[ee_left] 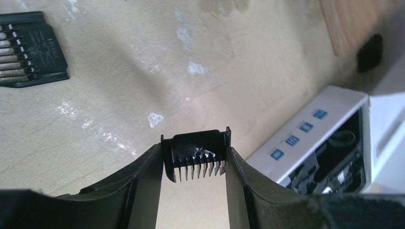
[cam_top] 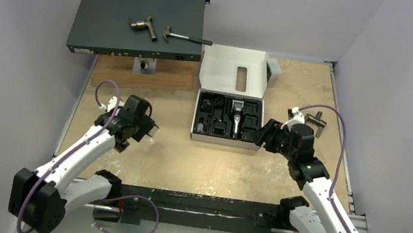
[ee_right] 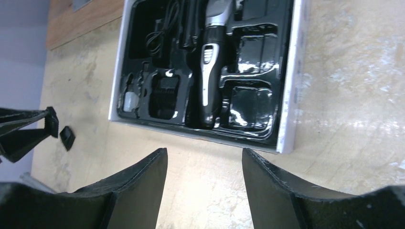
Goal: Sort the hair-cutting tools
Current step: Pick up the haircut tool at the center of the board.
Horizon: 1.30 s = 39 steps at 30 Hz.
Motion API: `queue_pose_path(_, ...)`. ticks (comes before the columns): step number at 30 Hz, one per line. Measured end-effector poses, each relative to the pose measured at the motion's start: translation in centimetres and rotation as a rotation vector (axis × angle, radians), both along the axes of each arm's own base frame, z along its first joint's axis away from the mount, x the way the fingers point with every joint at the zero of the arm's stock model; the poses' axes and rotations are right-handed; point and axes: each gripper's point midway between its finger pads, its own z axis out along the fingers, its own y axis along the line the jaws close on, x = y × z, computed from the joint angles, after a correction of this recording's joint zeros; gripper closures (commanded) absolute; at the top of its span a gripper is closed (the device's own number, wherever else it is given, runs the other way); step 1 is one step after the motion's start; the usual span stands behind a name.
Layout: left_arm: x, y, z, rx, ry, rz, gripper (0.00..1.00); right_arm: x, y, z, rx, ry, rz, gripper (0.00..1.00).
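Left of the open white box (cam_top: pixel 197 128), the left end effector (ee_left: pixel 193 164) hovers above the tabletop (cam_top: pixel 174 160), its two fingers partly closed and pinching one black comb attachment (ee_left: pixel 198 148), teeth pointing back toward the wrist. A second comb attachment (ee_left: pixel 31 50) lies flat on the tabletop, farther left of the box than the held one. That makes two combs outside the box.

Behind the box and to its left, a dark flat metal chassis (cam_top: pixel 115 14) rests on a wooden block (cam_top: pixel 167 78) and carries one pipe fitting (cam_top: pixel 145 26) and one hammer (cam_top: pixel 187 37).

Inside the box, a black moulded tray (ee_right: pixel 248 47) holds one black-and-silver hair clipper (ee_right: pixel 210 71) lying in a long central slot. One comb (ee_right: pixel 165 93) sits in the compartment just left of it, and one coiled cable (ee_right: pixel 162 28) lies in another compartment on that side.

At the box's right front corner, the right end effector (ee_right: pixel 205 176) hangs with its fingers spread apart and nothing between them. Right of the box lies one dark T-shaped handle (cam_top: pixel 314 123).
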Motion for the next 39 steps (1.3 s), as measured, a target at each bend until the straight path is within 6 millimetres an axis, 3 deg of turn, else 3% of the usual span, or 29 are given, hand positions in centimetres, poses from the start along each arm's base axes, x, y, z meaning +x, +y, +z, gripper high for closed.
queue_pose_path(6, -0.5, -2.6, 3.8, -0.025, -0.146, -0.256, 1.00, -1.0, 2.6, 2.1, 0.087, -0.063, 0.141, 0.38)
queue_pose_path(13, -1.9, -8.9, 6.9, -0.002, -0.270, -0.623, 1.00, -4.3, 8.1, 4.6, 0.152, -0.156, 0.373, 0.38)
queue_pose_path(17, -1.6, -11.6, 9.2, -0.023, -0.363, -0.728, 1.00, -5.9, 10.9, 5.1, 0.186, -0.166, 0.472, 0.38)
queue_pose_path(24, -1.6, -15.0, 10.4, -0.088, -0.418, -0.796, 1.00, -7.1, 14.1, 6.8, 0.276, -0.212, 0.554, 0.38)
queue_pose_path(29, -1.7, -17.2, 11.5, -0.152, -0.438, -0.782, 1.00, -6.7, 15.0, 8.5, 0.341, -0.283, 0.540, 0.39)
queue_pose_path(39, -1.3, -17.8, 12.8, -0.270, -0.451, -0.602, 1.00, -4.9, 15.4, 8.4, 0.337, -0.309, 0.469, 0.40)
